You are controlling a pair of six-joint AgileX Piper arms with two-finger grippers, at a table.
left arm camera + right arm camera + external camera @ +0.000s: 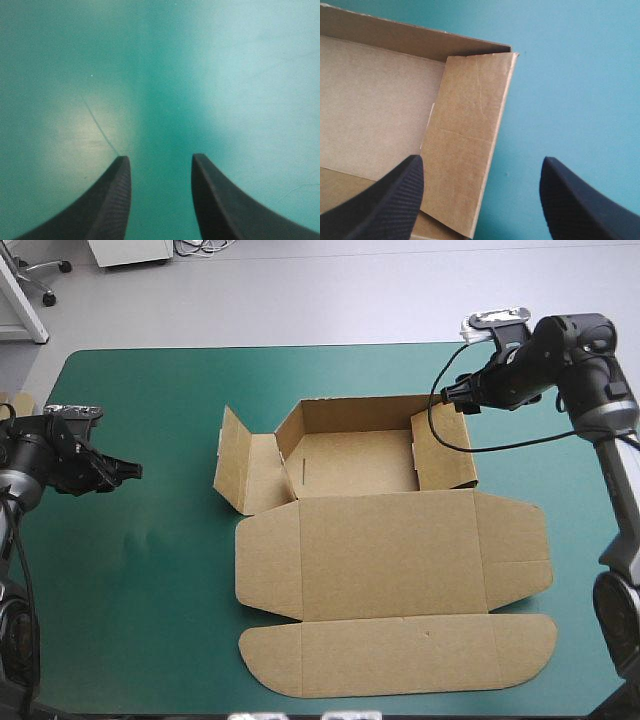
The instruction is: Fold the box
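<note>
The brown box (385,540) lies in the middle of the teal-green table, its far wall and right wall raised around the tray floor, the left wall leaning outward and the lid flat toward the near edge. My right gripper (447,392) hovers open just beyond the box's far right corner; its wrist view shows the right wall (467,145) below its fingers, one fingertip (402,190) over the board. My left gripper (128,470) stays open above bare cover, well left of the box, with only teal-green cover between its fingers (117,195).
A small piece of brown board (20,400) shows at the table's left edge. Bare teal-green cover (130,570) stretches left of the box and along the far edge.
</note>
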